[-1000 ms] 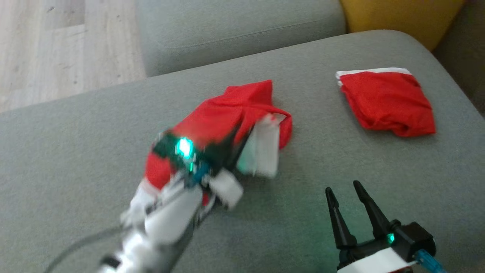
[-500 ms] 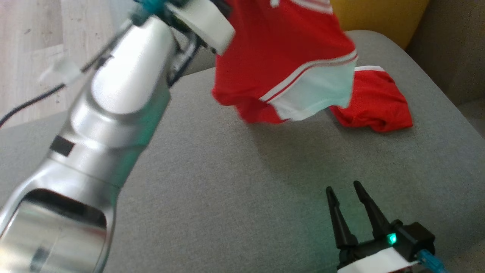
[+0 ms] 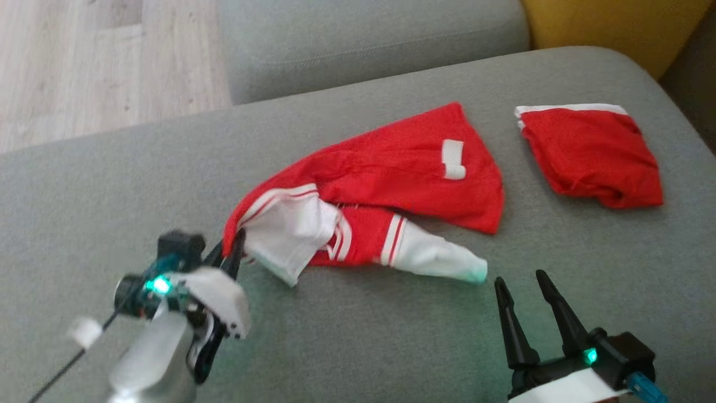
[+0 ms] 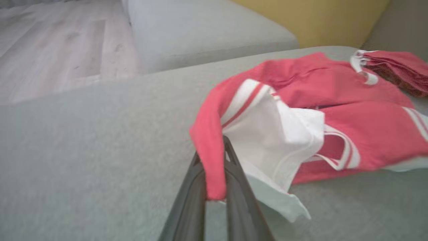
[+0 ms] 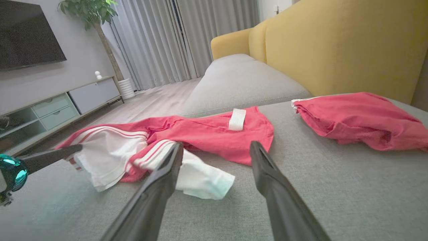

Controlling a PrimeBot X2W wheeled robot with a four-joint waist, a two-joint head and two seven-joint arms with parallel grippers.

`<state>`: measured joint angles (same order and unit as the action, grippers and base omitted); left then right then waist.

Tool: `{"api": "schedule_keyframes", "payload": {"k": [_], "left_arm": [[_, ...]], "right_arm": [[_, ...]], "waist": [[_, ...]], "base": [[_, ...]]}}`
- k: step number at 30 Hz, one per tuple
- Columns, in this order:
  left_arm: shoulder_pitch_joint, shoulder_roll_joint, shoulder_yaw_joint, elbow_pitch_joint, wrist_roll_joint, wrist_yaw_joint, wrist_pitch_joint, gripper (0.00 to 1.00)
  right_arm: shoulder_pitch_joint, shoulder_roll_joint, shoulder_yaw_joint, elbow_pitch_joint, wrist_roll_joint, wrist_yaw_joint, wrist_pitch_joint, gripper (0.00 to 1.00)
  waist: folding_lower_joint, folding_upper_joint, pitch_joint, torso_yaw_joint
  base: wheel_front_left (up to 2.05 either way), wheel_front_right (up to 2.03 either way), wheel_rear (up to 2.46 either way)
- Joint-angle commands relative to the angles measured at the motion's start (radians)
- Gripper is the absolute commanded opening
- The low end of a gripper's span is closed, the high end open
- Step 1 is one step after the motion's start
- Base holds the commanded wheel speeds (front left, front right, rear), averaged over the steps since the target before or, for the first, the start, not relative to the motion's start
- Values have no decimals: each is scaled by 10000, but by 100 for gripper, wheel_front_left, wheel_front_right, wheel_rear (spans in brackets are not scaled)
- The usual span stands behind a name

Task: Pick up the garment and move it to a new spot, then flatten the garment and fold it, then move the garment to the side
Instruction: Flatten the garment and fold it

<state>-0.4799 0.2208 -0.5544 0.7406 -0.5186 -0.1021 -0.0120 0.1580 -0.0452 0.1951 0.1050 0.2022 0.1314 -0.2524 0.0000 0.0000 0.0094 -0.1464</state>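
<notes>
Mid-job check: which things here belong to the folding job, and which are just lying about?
In the job: red-and-white garment, unfolded; left gripper, shut on its edge; right gripper, open, apart from it; grey sofa seat beneath.
Lying about: folded red garment, apart to the right; yellow backrest; potted plant; TV cabinet.
</notes>
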Motion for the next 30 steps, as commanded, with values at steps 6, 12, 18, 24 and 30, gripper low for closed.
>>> {"api": "schedule_keyframes", "payload": {"k": [6, 12, 18, 24, 30], "left_arm": [[479, 359, 651, -1000, -96, 512, -1465, 100], [1205, 134, 632, -1611, 418, 1343, -2321, 100], [2306, -210, 247, -2489, 1347, 2086, -2488, 100], [2568, -939, 538, -1950, 579, 1780, -2494, 100], [1948, -1361, 724, -579, -130, 1338, -2402, 100]], "right_arm": [[-292, -51, 210, -323, -157, -7, -93, 100], [-237, -51, 217, -313, -182, -7, -93, 100], [-147, -51, 136, -323, -218, -7, -93, 100], [-219, -51, 230, -268, -303, -7, -93, 100], [-313, -51, 384, -209, -401, -7, -94, 100]], "waist": [[0, 0, 356, 498], [0, 0, 361, 668], [0, 0, 326, 835], [0, 0, 397, 921], [0, 0, 503, 751]], "base": [[0, 0, 0], [0, 0, 0], [0, 0, 0], [0, 0, 0], [0, 0, 0]]}}
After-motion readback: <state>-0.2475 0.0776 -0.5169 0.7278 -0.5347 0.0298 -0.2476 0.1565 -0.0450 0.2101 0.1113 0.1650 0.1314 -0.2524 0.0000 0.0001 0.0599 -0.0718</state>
